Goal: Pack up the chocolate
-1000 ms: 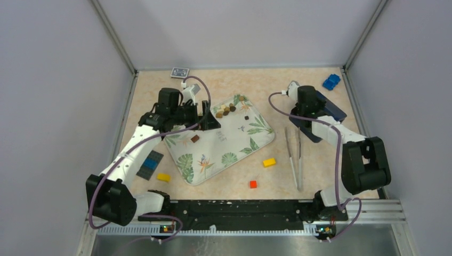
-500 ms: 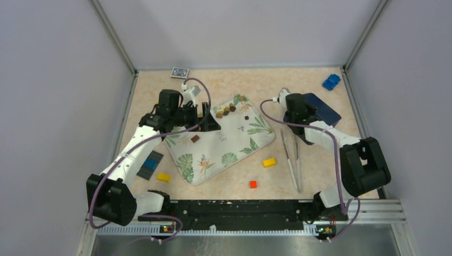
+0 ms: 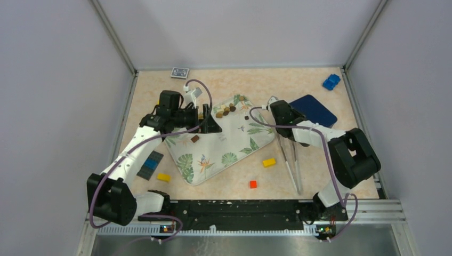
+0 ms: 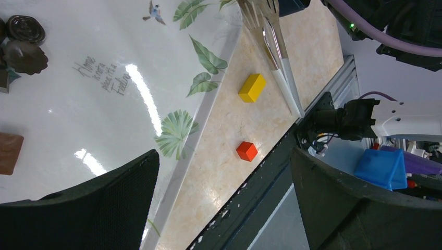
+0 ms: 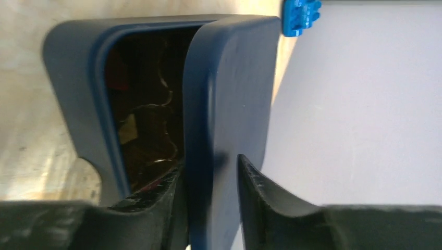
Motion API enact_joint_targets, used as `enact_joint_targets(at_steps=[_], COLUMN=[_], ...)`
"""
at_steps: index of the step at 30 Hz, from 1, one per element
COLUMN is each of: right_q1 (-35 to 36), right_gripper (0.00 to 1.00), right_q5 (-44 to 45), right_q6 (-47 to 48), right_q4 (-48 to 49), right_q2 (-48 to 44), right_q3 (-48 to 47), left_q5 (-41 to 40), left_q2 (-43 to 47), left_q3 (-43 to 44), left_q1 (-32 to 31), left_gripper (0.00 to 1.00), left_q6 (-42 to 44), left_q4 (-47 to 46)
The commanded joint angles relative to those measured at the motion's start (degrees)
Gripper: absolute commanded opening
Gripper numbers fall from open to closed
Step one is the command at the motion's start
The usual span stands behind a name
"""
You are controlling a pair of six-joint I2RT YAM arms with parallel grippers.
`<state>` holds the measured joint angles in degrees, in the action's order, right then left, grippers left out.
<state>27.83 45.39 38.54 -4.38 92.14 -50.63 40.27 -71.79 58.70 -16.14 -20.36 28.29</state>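
The chocolate point(image 3: 226, 110) is a cluster of small brown pieces at the far end of the leaf-print tray point(image 3: 234, 154). One brown square point(image 3: 195, 138) and one dark piece point(image 3: 246, 117) lie apart from it. The left wrist view shows two round dark pieces point(image 4: 23, 41) and the brown square point(image 4: 8, 153). My left gripper point(image 3: 212, 124) point(image 4: 224, 156) hangs open and empty over the tray's left part. My right gripper point(image 3: 293, 113) point(image 5: 208, 166) is opening at the raised lid point(image 5: 229, 104) of the dark blue box point(image 3: 314, 110), whose dark inside point(image 5: 146, 114) shows.
Metal tongs point(image 3: 292, 154) lie right of the tray. Around it lie a yellow brick point(image 3: 269, 162), a red brick point(image 3: 252, 184), another yellow brick point(image 3: 163, 177) and a dark brick plate point(image 3: 150, 164). A blue brick point(image 3: 331, 81) and a card box point(image 3: 180, 72) lie at the back.
My right arm has swung left, from over the blue box to its left edge. The left arm has hardly moved.
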Motion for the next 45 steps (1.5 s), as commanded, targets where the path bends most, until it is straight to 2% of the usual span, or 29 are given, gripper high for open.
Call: enact_joint_targets(at_steps=[1, 2, 3, 4, 5, 19, 22, 26, 30, 34, 40, 45], right_q1=[1.73, 1.79, 1.78, 1.84, 1.79, 0.72, -3.29, -17.38, -32.94, -41.48, -44.43, -44.80], right_gripper=[0.45, 0.47, 0.76, 0.83, 0.84, 0.90, 0.90, 0.88, 0.84, 0.84, 0.85, 0.84], right_q5=[-3.90, -4.42, -5.27, -5.69, -5.98, -10.84, -17.45, -35.69, -50.68, -60.52, -66.96, -68.66], right_q6=[-6.77, -7.62, -8.54, -9.01, -9.44, -16.52, -21.30, -35.61, -47.54, -52.92, -53.51, -54.41], right_q4=[-4.20, -4.89, -5.92, -6.41, -6.74, -10.67, -12.37, -17.24, -18.86, -16.88, -18.29, -15.85], right_q2=[0.86, 0.97, 1.00, 1.01, 0.91, -6.83, -9.99, -10.84, -6.51, 0.48, 12.24, 17.89], right_q3=[-4.50, -5.08, -5.65, -6.24, -6.54, -12.46, -14.82, -20.02, -24.56, -28.70, -36.47, -36.79], left_q5=[1.74, 1.60, 1.61, 1.68, 1.72, 2.49, -0.98, -4.80, -5.79, -3.94, -2.98, -0.47], left_q2=[-0.14, -0.25, -0.40, -0.48, -0.56, -4.17, -6.21, -12.64, -21.49, -29.81, -43.72, -52.66], left_q3=[0.10, 0.17, 0.25, 0.29, 0.36, 3.17, 5.46, 10.97, 17.81, 22.27, 32.76, 39.28], left_q1=[0.32, 0.32, 0.32, 0.32, 0.32, -1.19, -5.01, -12.42, -18.43, -21.49, -25.33, -25.86], left_gripper=[0.99, 0.99, 0.99, 0.99, 0.99, 0.99, 0.98, 0.97, 0.97, 0.98, 0.99, 0.99], left_q6=[-0.10, -0.07, -0.04, -0.10, -0.20, -6.41, -8.33, -11.54, -14.51, -19.89, -23.92, -23.45], left_q4=[-1.53, -1.45, -1.33, -1.27, -1.23, -7.45, -9.76, -12.50, -16.01, -23.53, -27.83, -27.77])
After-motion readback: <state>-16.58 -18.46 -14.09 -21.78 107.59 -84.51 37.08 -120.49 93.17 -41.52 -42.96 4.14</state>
